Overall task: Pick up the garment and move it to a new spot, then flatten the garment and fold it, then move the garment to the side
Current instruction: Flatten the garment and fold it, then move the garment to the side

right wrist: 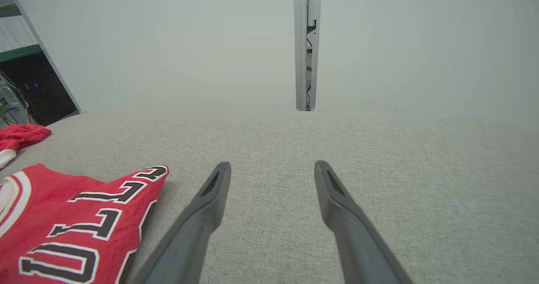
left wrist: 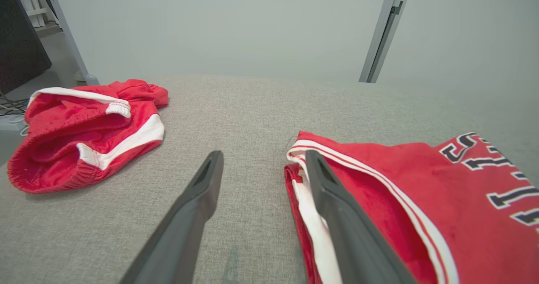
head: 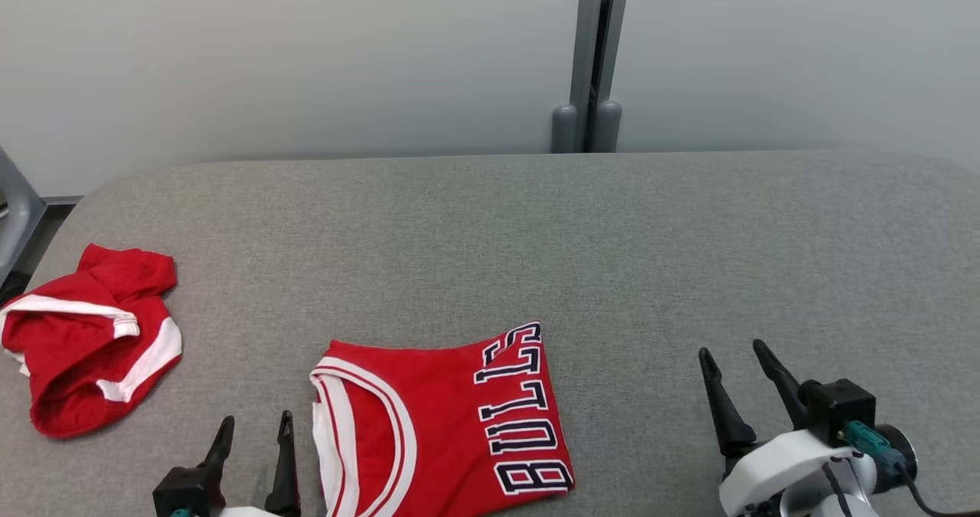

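Flanking the folded jersey (head: pixel 444 425), the left hand (head: pixel 257 417) and right hand (head: pixel 730 348) gape.

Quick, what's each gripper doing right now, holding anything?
Left gripper: open, empty, beside the red jersey.
Right gripper: open, empty, over the grey surface.

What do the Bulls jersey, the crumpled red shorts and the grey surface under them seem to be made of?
Bulls jersey: soft matte knit, slightly fuzzy close up; fibre unclear.
Red shorts: similar matte red fabric, white trim, gathered waistband suggesting elastic.
Grey surface: coarse woven textile, matte, weave visible; rounded corners hint at padding.
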Tool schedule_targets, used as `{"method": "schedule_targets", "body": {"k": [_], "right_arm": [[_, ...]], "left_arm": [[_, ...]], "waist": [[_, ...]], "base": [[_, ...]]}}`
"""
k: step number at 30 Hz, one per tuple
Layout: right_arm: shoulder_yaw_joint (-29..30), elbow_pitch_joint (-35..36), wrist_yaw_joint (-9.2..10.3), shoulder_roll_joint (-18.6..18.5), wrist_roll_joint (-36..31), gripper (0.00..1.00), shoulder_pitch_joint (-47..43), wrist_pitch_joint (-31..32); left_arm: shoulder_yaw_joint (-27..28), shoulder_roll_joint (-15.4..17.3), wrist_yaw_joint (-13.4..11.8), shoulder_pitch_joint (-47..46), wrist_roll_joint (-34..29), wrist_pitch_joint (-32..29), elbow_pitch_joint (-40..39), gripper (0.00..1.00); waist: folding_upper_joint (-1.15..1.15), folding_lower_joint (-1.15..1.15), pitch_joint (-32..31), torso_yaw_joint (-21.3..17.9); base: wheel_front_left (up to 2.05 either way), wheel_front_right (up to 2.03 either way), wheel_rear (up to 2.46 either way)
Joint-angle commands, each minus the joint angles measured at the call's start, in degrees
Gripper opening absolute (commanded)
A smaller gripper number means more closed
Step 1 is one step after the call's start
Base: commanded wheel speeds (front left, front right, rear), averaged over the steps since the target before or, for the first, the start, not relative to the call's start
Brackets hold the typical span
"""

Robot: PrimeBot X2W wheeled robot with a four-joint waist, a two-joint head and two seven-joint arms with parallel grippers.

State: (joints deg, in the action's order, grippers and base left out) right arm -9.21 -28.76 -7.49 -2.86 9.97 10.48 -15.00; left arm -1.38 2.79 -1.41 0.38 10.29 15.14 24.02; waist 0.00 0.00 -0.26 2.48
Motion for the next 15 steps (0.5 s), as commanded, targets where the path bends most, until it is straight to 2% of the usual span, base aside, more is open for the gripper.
{"method": "schedule_targets", "body": {"k": [1, 7, 15], "right_arm": [[0.75, 0.37, 0.0, -0.2, -0.02, 1.0, -0.98, -0.23], [2.79, 0.68, 0.0, -0.19, 0.78, 1.0, -4.57, -0.24], [2.34, 0.88, 0.0, -0.19, 1.6, 1.0, -6.46, -0.25]], "left_arm": [[0.47, 0.24, -0.12, 0.71, -0.44, -0.02, -0.05, 1.0], [1.68, 0.22, -0.37, 2.9, -1.17, -0.02, -0.4, 1.0], [1.61, 0.23, -0.56, 4.36, -1.49, -0.02, -0.84, 1.0]], "waist": [[0.0, 0.0, -0.35, -0.93], [0.0, 0.0, -1.37, -3.17], [0.0, 0.0, -1.54, -4.24]], "base": [[0.0, 0.0, 0.0], [0.0, 0.0, 0.0], [0.0, 0.0, 0.0]]}}
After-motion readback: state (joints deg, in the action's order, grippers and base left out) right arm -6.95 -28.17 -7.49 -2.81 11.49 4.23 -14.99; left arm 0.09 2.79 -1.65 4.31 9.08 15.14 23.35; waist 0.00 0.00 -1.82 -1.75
